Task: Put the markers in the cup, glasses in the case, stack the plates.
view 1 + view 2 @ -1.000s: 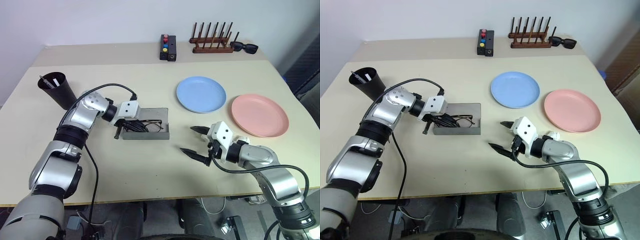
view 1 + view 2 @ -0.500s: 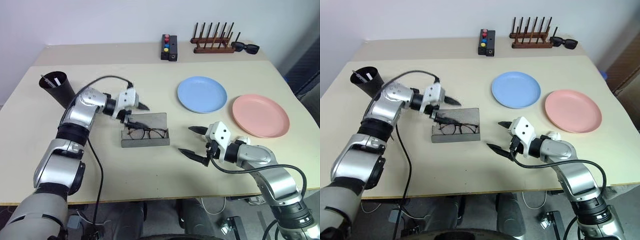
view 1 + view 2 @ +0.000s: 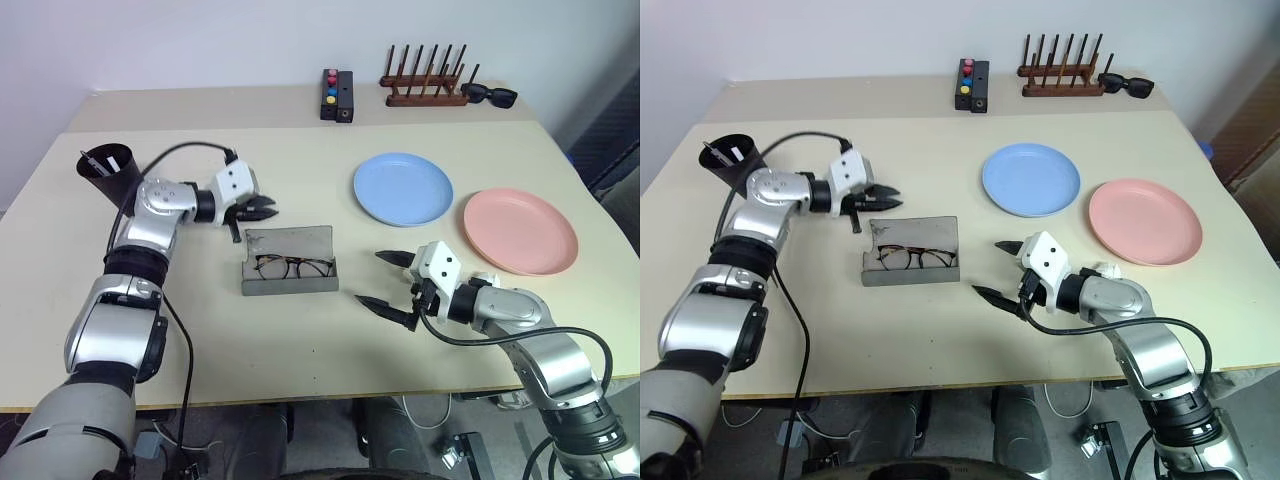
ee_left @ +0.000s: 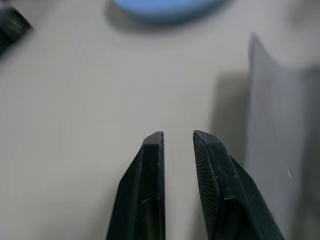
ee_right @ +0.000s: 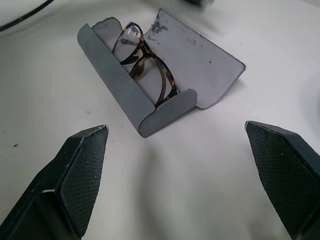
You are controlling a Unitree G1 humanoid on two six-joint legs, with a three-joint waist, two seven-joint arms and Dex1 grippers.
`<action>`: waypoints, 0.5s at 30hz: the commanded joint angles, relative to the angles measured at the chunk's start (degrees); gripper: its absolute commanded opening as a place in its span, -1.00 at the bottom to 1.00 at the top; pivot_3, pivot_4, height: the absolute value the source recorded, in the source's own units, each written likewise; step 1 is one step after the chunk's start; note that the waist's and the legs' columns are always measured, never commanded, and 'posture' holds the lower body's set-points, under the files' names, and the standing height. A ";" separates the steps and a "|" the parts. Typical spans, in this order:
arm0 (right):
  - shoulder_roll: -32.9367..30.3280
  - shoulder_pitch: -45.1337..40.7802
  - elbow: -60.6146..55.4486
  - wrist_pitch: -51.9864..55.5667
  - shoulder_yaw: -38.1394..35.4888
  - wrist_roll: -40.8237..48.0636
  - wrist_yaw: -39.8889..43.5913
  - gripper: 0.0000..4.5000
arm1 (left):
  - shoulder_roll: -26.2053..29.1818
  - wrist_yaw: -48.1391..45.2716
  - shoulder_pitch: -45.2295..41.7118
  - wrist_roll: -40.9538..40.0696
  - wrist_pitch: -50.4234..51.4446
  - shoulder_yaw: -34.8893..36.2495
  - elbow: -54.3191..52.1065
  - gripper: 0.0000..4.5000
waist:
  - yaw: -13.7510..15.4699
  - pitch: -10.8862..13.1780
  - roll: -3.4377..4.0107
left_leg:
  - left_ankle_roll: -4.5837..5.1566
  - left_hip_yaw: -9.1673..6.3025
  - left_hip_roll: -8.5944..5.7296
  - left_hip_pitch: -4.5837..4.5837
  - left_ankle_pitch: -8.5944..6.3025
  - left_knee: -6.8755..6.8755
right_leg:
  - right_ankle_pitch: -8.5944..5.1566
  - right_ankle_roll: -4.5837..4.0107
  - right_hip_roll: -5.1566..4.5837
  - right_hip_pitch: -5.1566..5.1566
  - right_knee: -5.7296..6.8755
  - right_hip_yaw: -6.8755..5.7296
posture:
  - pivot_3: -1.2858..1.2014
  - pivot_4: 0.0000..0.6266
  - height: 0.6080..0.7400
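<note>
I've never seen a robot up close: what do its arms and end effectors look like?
Both arms are built of rounded silver-grey metal shells joined by black rings. A loose black cable loops along each. Each wrist carries a small white block. The left end effector and right end effector each have two black pointed fingers with finely textured inner pads.

This looks like a robot test room or lab rather than a home, though little of the room itself is in view. A plain beige table (image 3: 300, 370) stands against a bare white wall (image 3: 200, 40), with staged props at its far edge: a wooden peg rack (image 3: 425, 80) and a small black button box (image 3: 336, 95).
</note>
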 commanded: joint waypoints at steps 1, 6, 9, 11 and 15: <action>0.53 -0.84 -0.67 -1.18 0.12 -0.16 0.11 1.00 | 0.11 -1.58 0.66 0.47 -0.85 -0.68 -2.01 -0.61 | 0.03 0.00 -0.01 | 0.00 0.00 0.00 0.00 0.00 0.00 | 0.00 0.00 0.00 0.00 0.00 0.00 | 0.03 -0.52 0.98; 0.46 -0.84 -0.72 -1.23 0.11 -0.12 0.01 1.00 | 0.87 -6.78 3.13 -1.21 1.08 -0.55 -6.33 -0.61 | 0.01 0.00 0.00 | 0.00 0.00 0.00 0.00 0.00 0.01 | 0.00 -0.01 0.00 0.00 0.00 0.00 | 0.03 -0.52 0.98; 0.44 -0.78 -0.68 -1.30 0.15 -0.10 0.02 1.00 | 0.97 -8.72 3.82 -3.50 4.07 0.88 -9.42 -0.61 | -0.01 0.00 -0.01 | 0.00 0.00 0.00 0.00 0.00 0.00 | 0.00 -0.01 0.00 0.00 0.00 0.00 | 0.03 -0.52 0.98; 0.52 -0.78 -0.67 -1.34 0.27 -0.10 0.02 1.00 | 1.13 -9.02 4.26 -4.27 5.29 1.40 -11.05 -0.61 | -0.02 0.00 0.00 | 0.00 0.00 0.00 0.00 0.00 0.01 | 0.00 -0.01 0.00 0.00 0.00 0.00 | 0.03 -0.52 0.98; 0.61 -0.87 -0.57 -1.40 0.45 -0.10 0.11 1.00 | 1.60 -5.87 4.51 -3.07 5.31 1.50 -11.11 -0.61 | -0.04 0.00 0.00 | 0.00 0.00 0.00 0.00 0.00 0.00 | 0.00 -0.01 0.00 0.00 0.00 0.00 | 0.03 -0.52 0.98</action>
